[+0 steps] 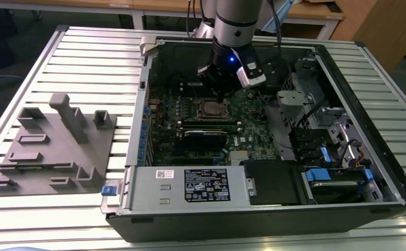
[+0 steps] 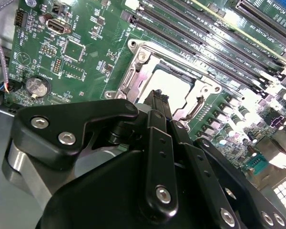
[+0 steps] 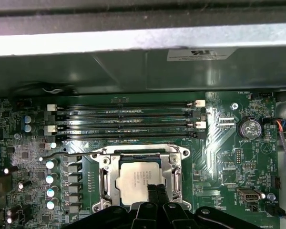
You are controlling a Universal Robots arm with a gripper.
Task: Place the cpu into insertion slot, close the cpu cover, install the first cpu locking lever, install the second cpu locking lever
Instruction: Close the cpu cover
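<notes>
So the whole thing sat on a slatted aluminium table (image 1: 91, 57), with a big black desktop tower case (image 1: 259, 222) lying on its side, panel off. That makes sense, since the board has to face up for anything to reach it from above. The grey-and-silver robot arm (image 1: 236, 15) came straight down into the case. Off towards the exterior view's left was a grey plastic parts-holder block (image 1: 56, 146), right beside the case; I couldn't see any parts left in it.

Inside was the green motherboard (image 3: 229, 157), with the long black memory slots (image 3: 124, 119) running just beside the socket.

The thin square metal cpu cover (image 3: 105, 179) looked folded down flat. The small square silver-grey cpu (image 3: 138, 179) showed through its cutout, seated in the black-rimmed insertion slot (image 1: 201, 110). By my read the first two steps were done. A thin bent wire lever (image 3: 62, 156) stuck out sideways from the socket corner towards a row of capacitors. I honestly couldn't tell whether it was hooked down or loose.

The black two-finger gripper (image 3: 155, 193) hung right at the edge of the cover, low over the socket. As far as I could make out in both wrist views, its fingers were pressed together with nothing between them. My guess is that's deliberate: a narrow closed tip pokes and pushes a skinny lever better than spread fingers would.
</notes>
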